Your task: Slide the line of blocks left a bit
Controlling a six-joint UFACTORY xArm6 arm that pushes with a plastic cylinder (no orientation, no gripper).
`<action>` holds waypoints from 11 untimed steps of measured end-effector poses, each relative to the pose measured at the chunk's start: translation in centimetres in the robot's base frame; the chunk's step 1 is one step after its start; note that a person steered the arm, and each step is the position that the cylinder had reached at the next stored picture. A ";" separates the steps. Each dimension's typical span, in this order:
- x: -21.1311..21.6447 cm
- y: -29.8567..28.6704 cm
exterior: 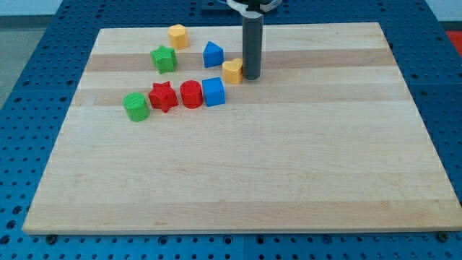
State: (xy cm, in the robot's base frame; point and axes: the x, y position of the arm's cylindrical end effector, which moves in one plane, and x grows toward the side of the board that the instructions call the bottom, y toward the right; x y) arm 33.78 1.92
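My tip [251, 76] rests on the board [289, 180], touching the right side of the yellow heart [232, 71]; it grips nothing. The line sits just below-left: green cylinder [135, 107], red star [164, 96], red cylinder [190, 94], blue cube [214, 92], nearly touching.

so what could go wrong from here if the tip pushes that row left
My tip sits right beside the yellow heart block, above the row, so it may shove that instead. The row's right end is the blue cube; an off-centre push could break the line of red cylinder, red star and green cylinder.
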 end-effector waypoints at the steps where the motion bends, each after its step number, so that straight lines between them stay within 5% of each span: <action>1: 2.8 0.7; 5: 8.3 -0.5; 11: 5.3 -7.8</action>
